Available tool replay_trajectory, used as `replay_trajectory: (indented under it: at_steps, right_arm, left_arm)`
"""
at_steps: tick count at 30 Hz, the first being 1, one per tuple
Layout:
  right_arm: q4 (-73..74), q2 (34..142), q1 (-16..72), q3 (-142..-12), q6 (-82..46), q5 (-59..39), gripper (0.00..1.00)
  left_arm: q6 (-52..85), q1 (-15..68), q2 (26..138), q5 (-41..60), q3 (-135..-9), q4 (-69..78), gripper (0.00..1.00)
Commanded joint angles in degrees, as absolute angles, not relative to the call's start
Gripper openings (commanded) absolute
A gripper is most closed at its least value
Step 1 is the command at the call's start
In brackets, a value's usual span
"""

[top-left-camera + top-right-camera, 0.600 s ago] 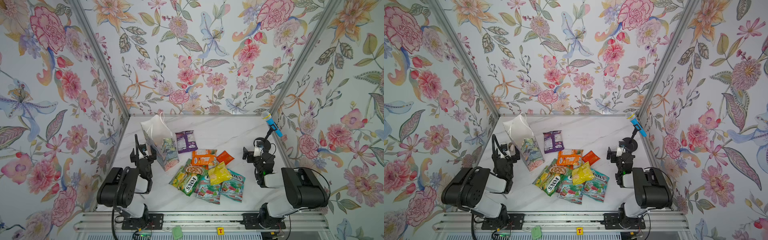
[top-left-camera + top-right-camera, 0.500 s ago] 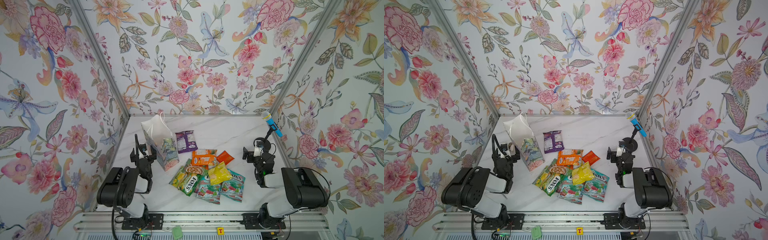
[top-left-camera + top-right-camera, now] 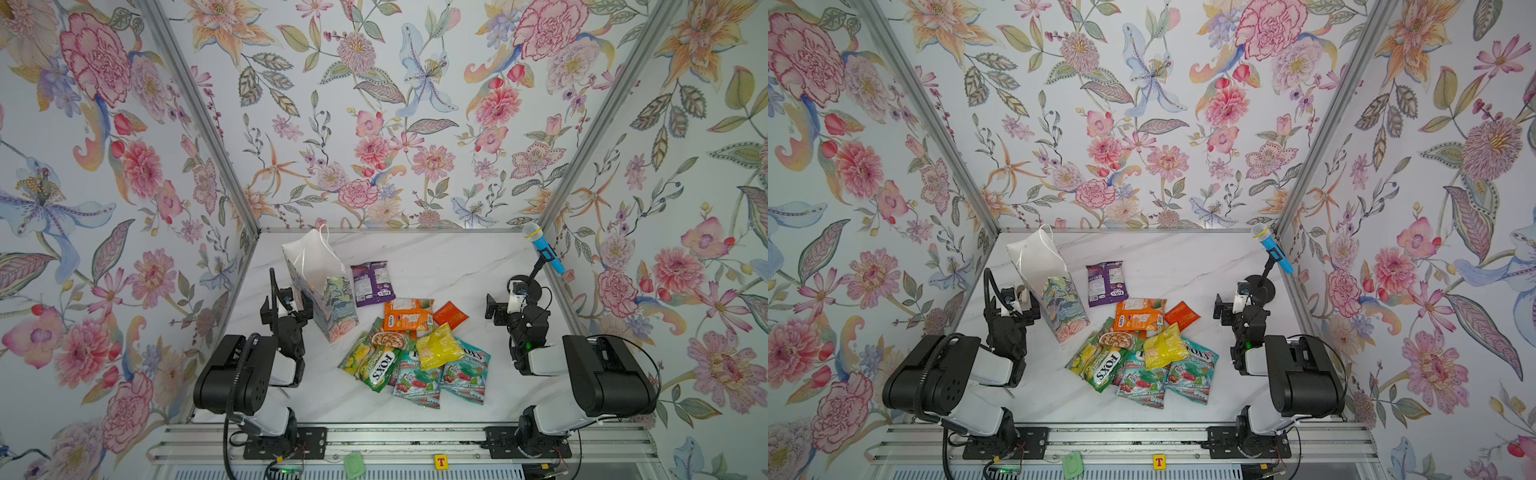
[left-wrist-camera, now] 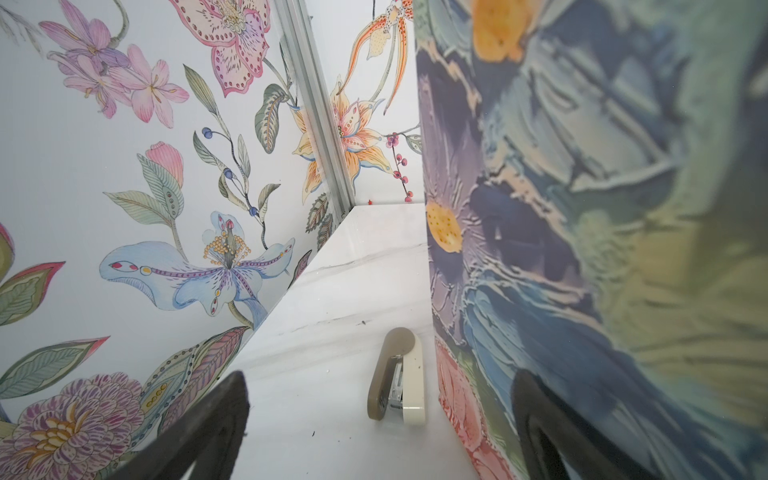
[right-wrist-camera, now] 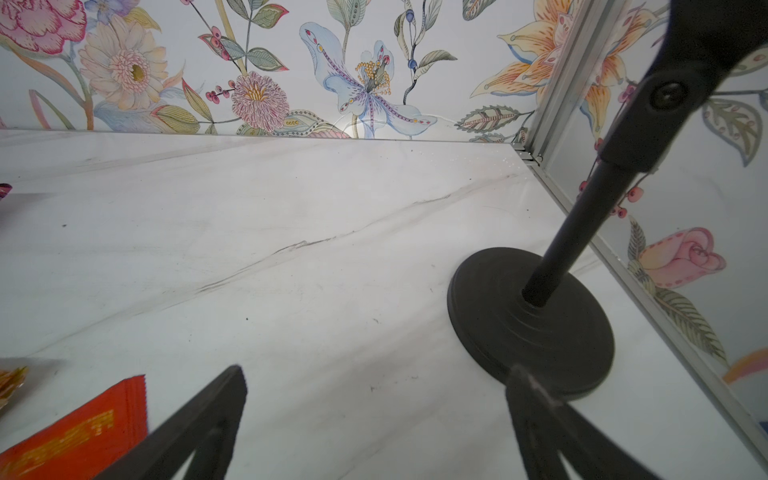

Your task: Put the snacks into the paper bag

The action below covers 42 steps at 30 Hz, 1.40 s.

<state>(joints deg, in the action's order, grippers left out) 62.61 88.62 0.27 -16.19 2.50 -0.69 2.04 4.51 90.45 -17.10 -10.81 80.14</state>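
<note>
Left wrist view shows you the paper bag very close: its painted wall stands just beside one finger of the left tool, and I cannot tell if they touch. This tool is opened wide and holds nothing. Ahead of it, near the foot of the bag, a stapler lies on the table.

In both top views the bag stands with its mouth up, on the side of the left tool that faces the right tool. The part of its white inside that you can see has no pouch in it; the bottom is hidden.

The snacks, about ten pouches, lie on the table in the space between your two tools, most of them in one overlapping heap. The purple pouch lies apart from the heap, just beside the bag on the side away from the left tool.

The right tool is opened wide too and is empty. The red-orange pouch lies near one of its fingers, and the base of the microphone stand is just ahead of the other.

So, as I judge it, nothing of the task is done yet. No pouch is gripped, and every pouch you see has to go into the bag.
</note>
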Motion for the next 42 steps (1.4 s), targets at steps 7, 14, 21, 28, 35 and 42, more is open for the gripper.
replay_trajectory:
  at_steps: [7,14,21,28,35,42]
  right_arm:
    - [62.1,88.6,0.1,-17.4,1.7,-0.9,0.99]
    - [62.1,88.6,0.6,-17.4,1.9,-0.1,0.99]
    - [62.4,88.5,0.7,-17.2,2.0,0.1,0.99]
    - [58.0,82.7,2.2,-17.1,2.7,3.5,0.99]
    - [20.4,66.6,2.8,-30.3,-16.9,6.9,0.99]
    - [20.0,53.1,-0.4,-24.1,-25.0,-4.8,0.99]
  left_arm:
    - [1.6,4.7,90.5,-16.8,-11.7,81.4,0.99]
    - [1.3,4.8,90.6,-16.9,-11.5,81.7,0.99]
    - [0.4,6.0,91.0,-18.3,-8.5,86.8,0.99]
    - [-2.0,8.7,90.5,-21.6,-0.5,102.7,0.99]
    - [1.8,13.6,65.4,-34.8,-0.9,83.8,0.99]
    - [19.8,13.1,32.9,-31.2,-4.4,51.5,0.99]
